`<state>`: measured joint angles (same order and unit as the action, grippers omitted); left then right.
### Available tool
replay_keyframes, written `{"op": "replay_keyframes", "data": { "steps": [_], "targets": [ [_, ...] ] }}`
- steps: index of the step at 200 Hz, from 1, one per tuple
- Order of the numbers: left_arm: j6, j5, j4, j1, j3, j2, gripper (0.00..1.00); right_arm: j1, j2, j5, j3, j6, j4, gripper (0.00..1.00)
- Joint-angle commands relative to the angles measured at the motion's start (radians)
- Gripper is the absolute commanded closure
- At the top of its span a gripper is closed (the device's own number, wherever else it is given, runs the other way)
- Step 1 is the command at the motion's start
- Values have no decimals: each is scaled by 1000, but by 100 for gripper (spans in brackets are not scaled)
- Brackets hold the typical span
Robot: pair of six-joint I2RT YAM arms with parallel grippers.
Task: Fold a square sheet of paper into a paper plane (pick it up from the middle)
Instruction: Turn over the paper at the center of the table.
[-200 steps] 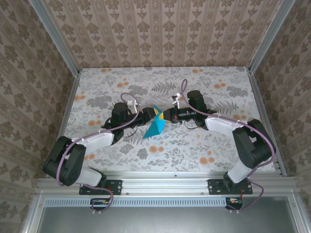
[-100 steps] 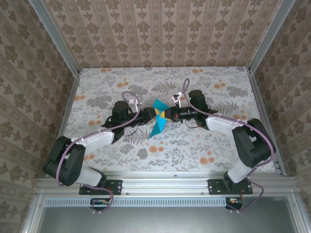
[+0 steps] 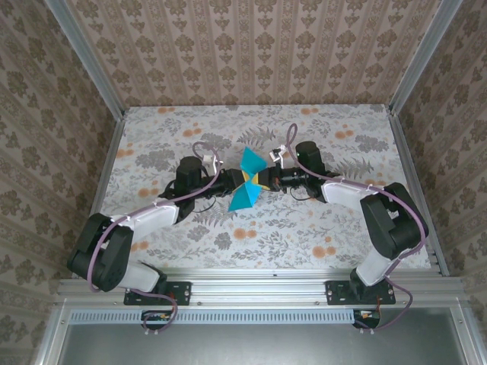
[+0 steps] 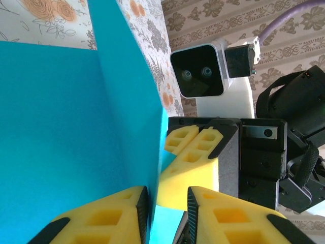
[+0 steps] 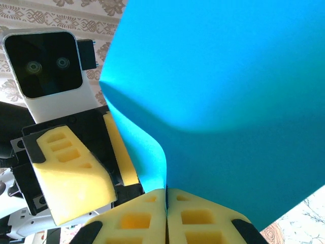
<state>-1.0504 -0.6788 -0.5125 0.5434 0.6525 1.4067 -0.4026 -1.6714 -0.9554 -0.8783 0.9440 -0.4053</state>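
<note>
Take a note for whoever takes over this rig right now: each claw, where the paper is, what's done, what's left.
Right claw: shut on the teal paper sheet, pinching it at a bend.
Left claw: open, with a pad on either side of the sheet's edge. The paper lies against one pad, with a gap to the other.
Paper: held up between the two claws over the middle of the floral table, flaring out above and below the pinch.
Done: sheet picked up and bent at the middle.
Left: no dart shape yet, so the plane's folds remain.
</note>
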Motion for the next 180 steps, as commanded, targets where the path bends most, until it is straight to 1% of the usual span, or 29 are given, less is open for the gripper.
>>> {"op": "replay_keyframes", "data": {
  "steps": [1,51,75,83,106,130,138,153,180],
  "targets": [
    [50,-24,33,4,41,11,74,5,-15,-26,2,10,-29,90],
    [90,-15,92,4,58,12,81,9,-16,-27,1,9,-26,89],
    [92,-15,99,1,57,12,86,10,-15,-28,2,6,-23,88],
    [92,-15,101,0,57,11,88,11,-16,-26,4,5,-21,87],
    [89,-14,102,-6,58,10,92,17,-9,-23,9,-3,-10,84],
    [83,-4,106,-11,55,11,93,24,6,-13,10,-33,37,75],
    [79,-2,103,-13,55,11,93,30,15,-9,13,-46,56,71],
    [66,5,90,-18,51,11,94,44,46,4,27,-69,95,62],
    [36,17,55,-23,47,12,94,64,105,42,73,-99,154,52]
  ]
}}
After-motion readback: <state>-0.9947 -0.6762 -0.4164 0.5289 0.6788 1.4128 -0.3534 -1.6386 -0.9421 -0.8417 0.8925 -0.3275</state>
